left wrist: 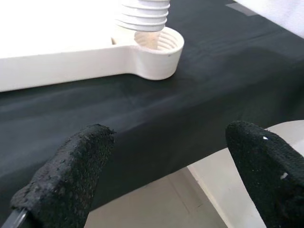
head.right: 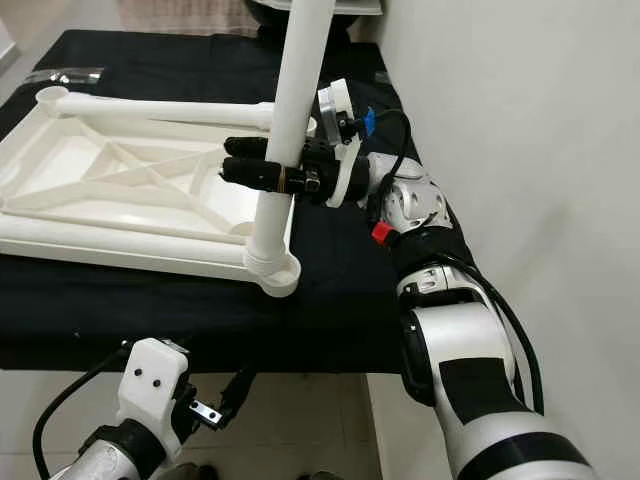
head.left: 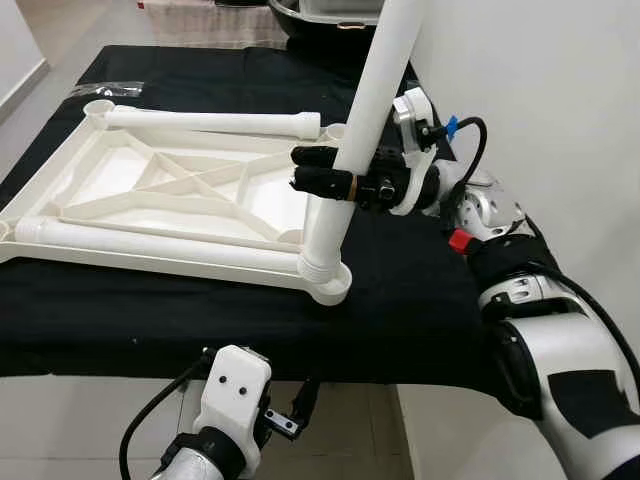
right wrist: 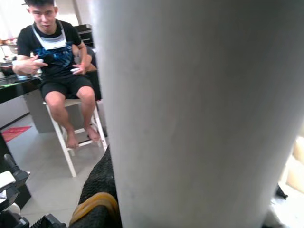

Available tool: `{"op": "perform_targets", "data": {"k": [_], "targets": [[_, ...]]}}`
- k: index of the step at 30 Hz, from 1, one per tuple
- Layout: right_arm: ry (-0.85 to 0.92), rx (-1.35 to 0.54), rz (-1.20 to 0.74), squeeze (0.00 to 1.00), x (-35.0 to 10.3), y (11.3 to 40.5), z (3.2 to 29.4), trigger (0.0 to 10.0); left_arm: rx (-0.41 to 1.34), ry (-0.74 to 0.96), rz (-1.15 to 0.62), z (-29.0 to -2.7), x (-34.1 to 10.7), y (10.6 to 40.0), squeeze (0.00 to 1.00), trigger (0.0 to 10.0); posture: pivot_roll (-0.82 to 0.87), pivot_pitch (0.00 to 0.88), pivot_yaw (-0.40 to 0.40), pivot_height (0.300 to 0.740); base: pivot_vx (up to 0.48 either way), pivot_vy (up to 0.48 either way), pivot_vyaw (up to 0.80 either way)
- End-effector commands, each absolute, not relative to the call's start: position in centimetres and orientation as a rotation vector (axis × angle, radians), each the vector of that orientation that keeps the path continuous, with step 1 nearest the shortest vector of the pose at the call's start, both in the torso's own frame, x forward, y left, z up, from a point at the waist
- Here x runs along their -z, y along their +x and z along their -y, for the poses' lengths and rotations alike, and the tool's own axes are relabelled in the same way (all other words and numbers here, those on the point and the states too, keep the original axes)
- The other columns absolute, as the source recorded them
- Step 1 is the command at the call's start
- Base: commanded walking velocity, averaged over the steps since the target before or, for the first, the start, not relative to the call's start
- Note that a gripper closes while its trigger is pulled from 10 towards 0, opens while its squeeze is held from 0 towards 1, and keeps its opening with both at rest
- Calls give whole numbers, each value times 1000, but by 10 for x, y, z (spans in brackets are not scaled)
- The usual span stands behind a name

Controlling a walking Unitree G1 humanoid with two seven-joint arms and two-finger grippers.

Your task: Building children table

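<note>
The white plastic tabletop [head.left: 150,190] lies upside down on the black cloth. A white leg [head.left: 365,110] stands tilted, its threaded end [left wrist: 142,14] just above the near right corner socket [left wrist: 159,45]. My right gripper [head.left: 305,170] is shut on this leg about halfway up; the leg [right wrist: 199,114] is pressed against its black finger [right wrist: 97,204]. Two more legs lie on the tabletop, one along the far edge [head.left: 210,122] and one along the near edge [head.left: 150,245]. My left gripper [left wrist: 166,175] hangs open in front of the table's front edge, facing the socket.
The black cloth table [head.left: 420,300] ends close to a white wall [head.left: 560,90] on the right. A metal bowl [head.left: 320,10] sits at the back. A person [right wrist: 57,61] sits on a stool across the room.
</note>
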State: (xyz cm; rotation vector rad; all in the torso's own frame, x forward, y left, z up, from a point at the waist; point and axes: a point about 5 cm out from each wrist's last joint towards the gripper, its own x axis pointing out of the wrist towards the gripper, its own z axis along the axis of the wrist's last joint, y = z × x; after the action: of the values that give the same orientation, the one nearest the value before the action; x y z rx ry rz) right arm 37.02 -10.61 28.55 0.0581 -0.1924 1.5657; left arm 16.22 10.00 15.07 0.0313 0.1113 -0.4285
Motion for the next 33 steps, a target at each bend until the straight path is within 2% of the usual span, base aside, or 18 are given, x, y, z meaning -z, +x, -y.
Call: {"op": "perform_targets", "data": {"k": [1, 5, 22, 33], "targets": [[-11, -1623, 187, 0, -287, 368, 103, 10000, 432, 37, -126, -100, -151, 158, 0, 10000, 163, 183, -104, 740, 0, 0, 0], [-109, -1641, 151, 0, -275, 368, 103, 10000, 447, 51, -136, -101, -151, 154, 0, 10000, 168, 193, -98, 740, 0, 0, 0], [-228, -1630, 101, 0, -271, 370, 117, 10000, 445, 68, -146, -105, -153, 152, 0, 10000, 172, 213, -87, 740, 0, 0, 0], [-224, -1643, 67, 0, -266, 368, 119, 10000, 447, 81, -144, -106, -153, 156, 0, 10000, 163, 235, -73, 740, 0, 0, 0]]}}
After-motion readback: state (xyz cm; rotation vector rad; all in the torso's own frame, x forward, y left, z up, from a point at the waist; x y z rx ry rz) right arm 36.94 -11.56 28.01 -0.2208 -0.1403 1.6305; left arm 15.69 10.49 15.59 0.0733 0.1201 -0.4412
